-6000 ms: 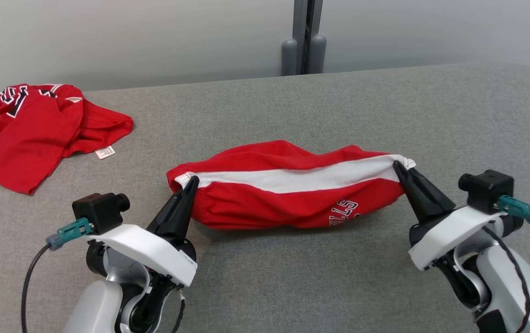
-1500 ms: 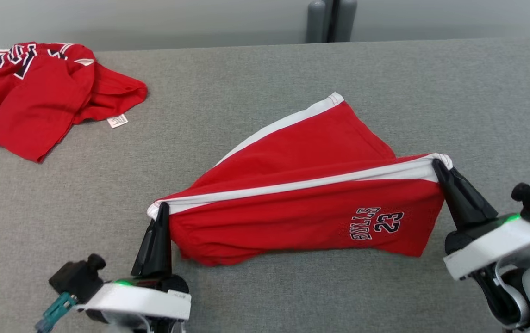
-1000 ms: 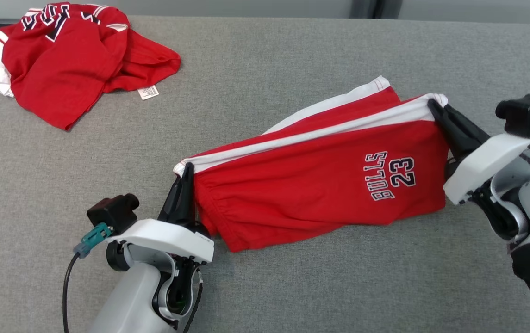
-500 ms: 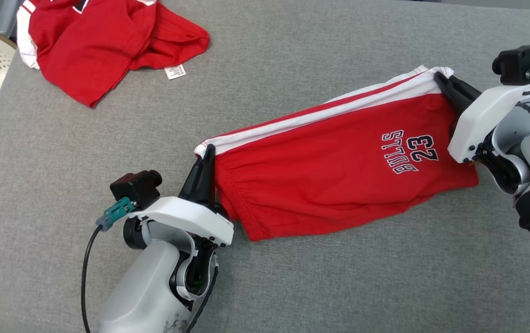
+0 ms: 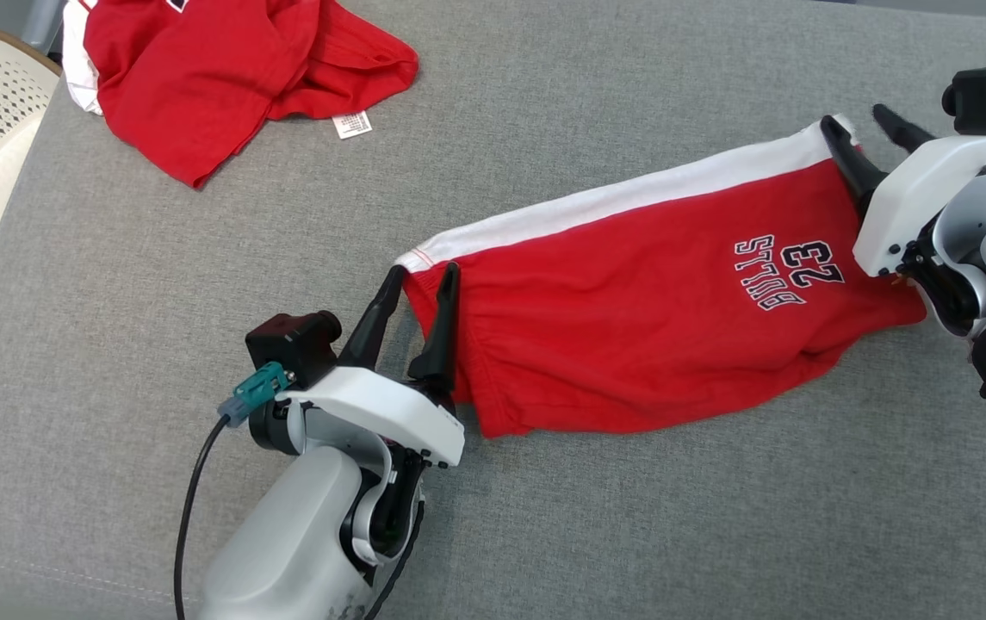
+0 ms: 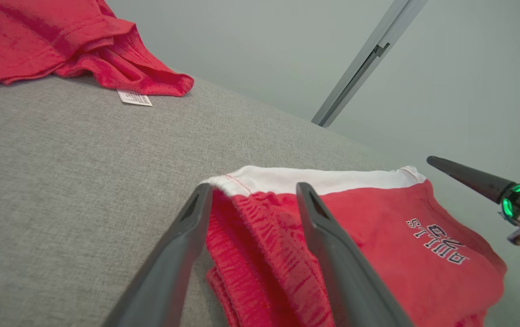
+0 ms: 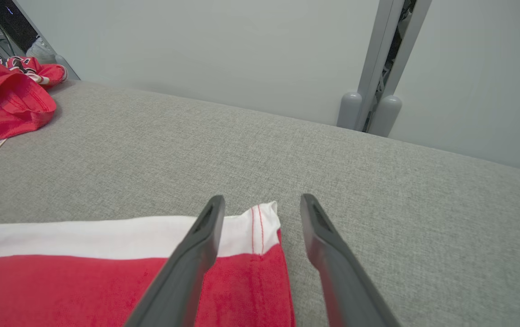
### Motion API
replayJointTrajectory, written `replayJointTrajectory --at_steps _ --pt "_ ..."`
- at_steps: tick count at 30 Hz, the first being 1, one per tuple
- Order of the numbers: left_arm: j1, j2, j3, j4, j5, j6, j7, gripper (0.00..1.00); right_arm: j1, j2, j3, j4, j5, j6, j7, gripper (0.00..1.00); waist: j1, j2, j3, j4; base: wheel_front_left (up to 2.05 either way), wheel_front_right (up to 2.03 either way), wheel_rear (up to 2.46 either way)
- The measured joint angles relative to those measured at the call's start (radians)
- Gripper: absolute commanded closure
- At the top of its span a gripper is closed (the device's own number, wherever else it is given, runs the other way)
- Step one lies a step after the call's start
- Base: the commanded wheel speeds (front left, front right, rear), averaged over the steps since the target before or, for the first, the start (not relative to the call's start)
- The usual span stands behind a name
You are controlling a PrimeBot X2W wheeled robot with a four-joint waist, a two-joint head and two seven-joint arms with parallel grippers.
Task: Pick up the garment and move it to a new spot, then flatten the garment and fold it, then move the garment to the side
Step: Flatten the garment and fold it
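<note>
Both your grippers have fingers apart | left gripper [image 5: 424, 270] at waistband of shorts [image 5: 630, 284] | right gripper [image 5: 854, 116] at hem corner | shorts lie on counter [image 5: 544, 103]

The red shorts [image 5: 630, 336] carry a print [image 5: 788, 272] reading "BULLS 23" in dark, white-edged letters, sideways in the head view.

Even soft light (soft, faint shadows)
</note>
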Motion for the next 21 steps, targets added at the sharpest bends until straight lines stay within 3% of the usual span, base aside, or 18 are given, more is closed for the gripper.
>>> replayJointTrajectory --at_steps 7,14,21 --pt "0.083 0.021 0.027 -0.120 0.069 0.006 0.000 0.00 -0.022 -0.005 0.050 0.041 0.029 0.000 -0.048 0.00 0.0000 0.0000 -0.007 0.008 0.00 0.00 0.00" --pt "0.177 0.076 0.055 -0.251 0.203 0.038 -0.002 0.00 -0.021 -0.041 0.094 0.023 0.081 0.000 -0.084 0.00 0.0000 0.0000 -0.029 0.001 0.00 0.00 0.00" --pt "0.264 0.103 0.097 -0.310 0.261 0.066 -0.002 0.00 0.031 -0.073 0.140 0.009 0.122 0.000 -0.126 0.00 0.0000 0.0000 -0.069 -0.031 0.00 0.00 0.00"
